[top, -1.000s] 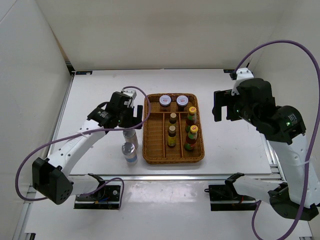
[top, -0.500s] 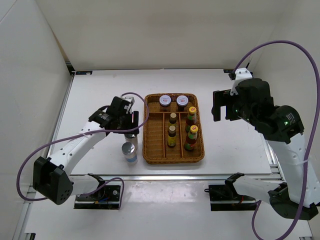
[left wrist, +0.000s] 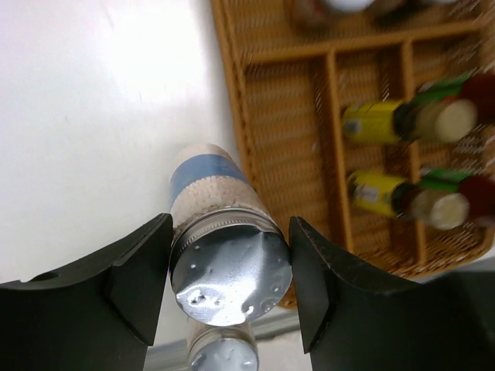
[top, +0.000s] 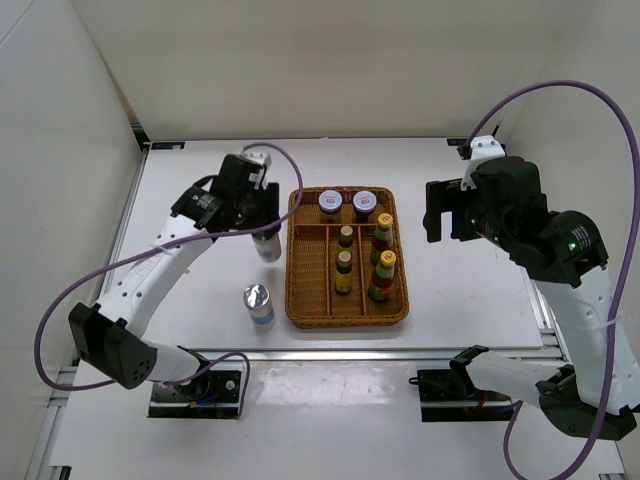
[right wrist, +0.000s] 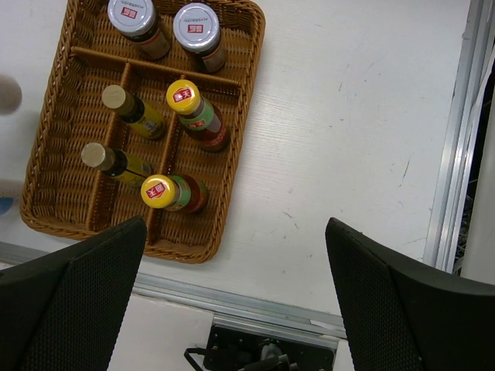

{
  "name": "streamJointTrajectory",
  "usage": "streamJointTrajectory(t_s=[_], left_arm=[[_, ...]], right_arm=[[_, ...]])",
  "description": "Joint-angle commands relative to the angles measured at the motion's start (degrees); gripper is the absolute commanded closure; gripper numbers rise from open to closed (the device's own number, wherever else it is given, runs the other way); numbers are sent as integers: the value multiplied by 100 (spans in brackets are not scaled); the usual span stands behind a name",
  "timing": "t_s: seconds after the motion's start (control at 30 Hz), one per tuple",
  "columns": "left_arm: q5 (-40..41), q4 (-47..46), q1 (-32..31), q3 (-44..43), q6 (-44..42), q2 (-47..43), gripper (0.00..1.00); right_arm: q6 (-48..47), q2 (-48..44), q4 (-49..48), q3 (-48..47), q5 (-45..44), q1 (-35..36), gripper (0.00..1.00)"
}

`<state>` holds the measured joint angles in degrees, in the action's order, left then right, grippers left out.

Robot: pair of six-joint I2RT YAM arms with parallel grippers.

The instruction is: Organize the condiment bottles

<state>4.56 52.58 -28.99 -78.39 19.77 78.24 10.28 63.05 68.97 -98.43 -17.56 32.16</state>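
Over the white counter (top: 450, 300), a silver-topped cylinder (left wrist: 224, 239) is gripped by the left hand (left wrist: 230, 263), right hand (right wrist: 236, 224) open, and could be knocked loose on the rim of the tray (left wrist: 232, 93).

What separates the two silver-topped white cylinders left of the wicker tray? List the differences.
Grip: the farther silver-topped white cylinder sits between the left gripper fingers, which press on its sides; the nearer silver-topped white cylinder stands free on the white table.
Place: the farther one is beside the rear half of the brown wicker tray, the nearer one by its front corner.
Shared: shiny metal tops, white bodies, blue bands.
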Motion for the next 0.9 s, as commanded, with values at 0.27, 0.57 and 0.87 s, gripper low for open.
streamJointTrajectory(t_s=[0.27, 0.57, 0.87], left_arm=[[-349, -423, -282, -1784, -43, 920, 89], [-781, -898, -335, -1803, -43, 1800, 89], [-913, -1136, -335, -1293, -149, 2047, 33]], right_arm=[[-26, -47, -156, 8, -89, -8, 1], [-26, -152, 2, 8, -265, -8, 1], [-26, -205, 2, 175, -397, -8, 1]])
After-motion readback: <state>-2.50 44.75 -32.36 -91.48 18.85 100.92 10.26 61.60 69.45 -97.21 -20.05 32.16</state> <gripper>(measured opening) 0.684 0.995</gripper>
